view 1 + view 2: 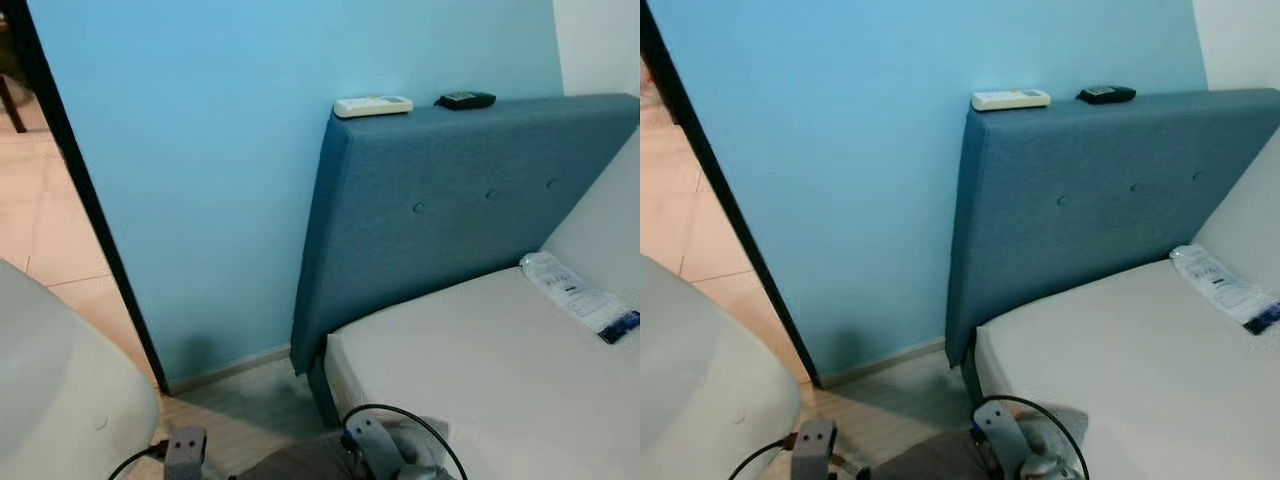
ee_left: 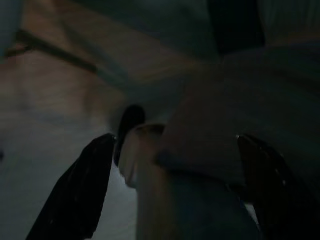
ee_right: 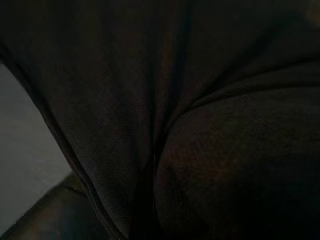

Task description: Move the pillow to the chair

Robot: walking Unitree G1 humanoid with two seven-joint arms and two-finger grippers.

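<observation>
We think our right gripper [image 3: 160, 150] grasps the dark pillow [image 3: 210, 165], but it's too dark. Left gripper [image 2: 170, 190] hangs released. Let's carry it low and slowly past the bed [image 1: 480, 370].

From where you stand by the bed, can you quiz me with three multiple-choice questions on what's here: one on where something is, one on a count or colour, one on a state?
1. Where does the white remote lie?
A. on the mattress
B. on top of the headboard
C. on the floor

2. How many remotes rest on the headboard?
A. one
B. two
C. four

3. How is the mattress?
A. bare, with a plastic packet on it
B. covered with a quilt
C. stacked with books

Answers:
1 B: it sits at the left end of the blue headboard's top edge.
2 B: the white one and a black remote lie there.
3 A: its pale surface is uncovered, with the plastic packet near the right edge.
</observation>
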